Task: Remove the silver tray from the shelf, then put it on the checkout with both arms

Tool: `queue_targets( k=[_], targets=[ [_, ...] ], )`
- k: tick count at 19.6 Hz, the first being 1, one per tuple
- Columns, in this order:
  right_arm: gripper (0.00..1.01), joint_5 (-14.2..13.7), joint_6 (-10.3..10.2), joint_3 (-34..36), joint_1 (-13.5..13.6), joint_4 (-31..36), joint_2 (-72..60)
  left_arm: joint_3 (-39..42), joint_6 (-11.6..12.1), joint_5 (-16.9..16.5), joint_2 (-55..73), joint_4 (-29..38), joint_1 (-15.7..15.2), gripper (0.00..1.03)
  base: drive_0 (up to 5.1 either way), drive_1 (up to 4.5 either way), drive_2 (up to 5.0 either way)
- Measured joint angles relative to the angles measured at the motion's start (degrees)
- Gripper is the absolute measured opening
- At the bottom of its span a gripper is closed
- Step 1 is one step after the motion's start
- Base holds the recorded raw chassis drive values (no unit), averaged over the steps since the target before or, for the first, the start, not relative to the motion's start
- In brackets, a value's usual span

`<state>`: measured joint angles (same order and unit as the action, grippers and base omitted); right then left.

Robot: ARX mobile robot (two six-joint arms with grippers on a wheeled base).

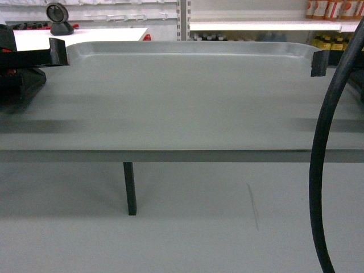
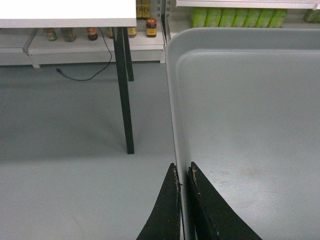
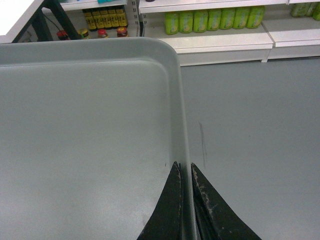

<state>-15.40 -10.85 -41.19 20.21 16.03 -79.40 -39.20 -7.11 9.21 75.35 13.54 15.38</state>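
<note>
Silver tray (image 1: 187, 96): one item, large, rectangular, matte grey metal, rounded corners, low upturned rim, nothing on it.

Location: carried in the air over grey floor, level, held between both arms. White checkout (image 1: 85, 35) stands ahead and to the left, its dark legs visible beneath the tray; stocked shelf (image 1: 256, 25) lies beyond, well apart from the tray.

Handling (judged): stiff sheet metal, probably light for its span but awkward through width; smooth finish likely slippery under a thin pinch; not fragile, though liable to tilt or swing if one side lags. Best hold is the short-side rims, opposite each other, as taken.

Left gripper (image 2: 184, 172): narrow, one jaw outside the tray's left rim and one inside, rim wall clamped between them, near the far end of that side.

Right gripper (image 3: 185, 170): narrow likewise, jaws straddling the right rim, one on the tray floor side, one outside, rim pinched between.

Relation to jaws: tray extends mostly back toward the robot from both pinch points; the head view shows the dark jaw tips at the left and right edges, roughly level with each other. Black cable (image 1: 324, 170) hangs in front at right, clear of the tray.
</note>
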Motion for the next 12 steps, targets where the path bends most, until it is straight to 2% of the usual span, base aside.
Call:
queue_targets(
  k=[12],
  targets=[
    [0.03, 0.00, 0.00, 0.00, 0.02, 0.11, 0.00, 0.00, 0.00, 0.02, 0.00, 0.00, -0.07, 0.03, -5.0, 2.47, 2.5]
  ],
)
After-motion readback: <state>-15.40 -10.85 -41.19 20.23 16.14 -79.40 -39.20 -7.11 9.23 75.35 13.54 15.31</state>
